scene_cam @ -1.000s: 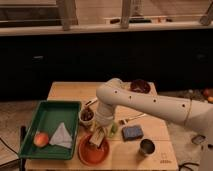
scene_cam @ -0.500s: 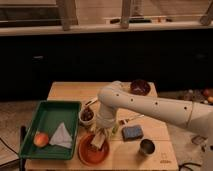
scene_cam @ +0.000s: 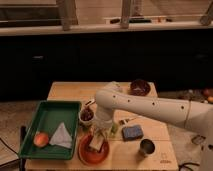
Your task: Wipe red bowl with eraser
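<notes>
The red bowl [scene_cam: 86, 153] sits near the table's front edge, just right of the green tray. My gripper [scene_cam: 98, 137] hangs from the white arm [scene_cam: 145, 106] and reaches down above the bowl. A small tan block with a dark part, the eraser [scene_cam: 96, 143], is up at the gripper, above the bowl. The gripper seems to be touching or holding it, but I cannot make out the grip.
A green tray [scene_cam: 47, 117] at left holds an orange fruit [scene_cam: 41, 138] and a folded white cloth [scene_cam: 62, 136]. A white cup with dark contents [scene_cam: 87, 116], a blue-grey sponge [scene_cam: 132, 132], a metal cup [scene_cam: 146, 147] and a maroon bowl [scene_cam: 140, 87] stand around.
The arm has shifted slightly toward the front, with the gripper and eraser still above the red bowl. Other objects have not moved.
</notes>
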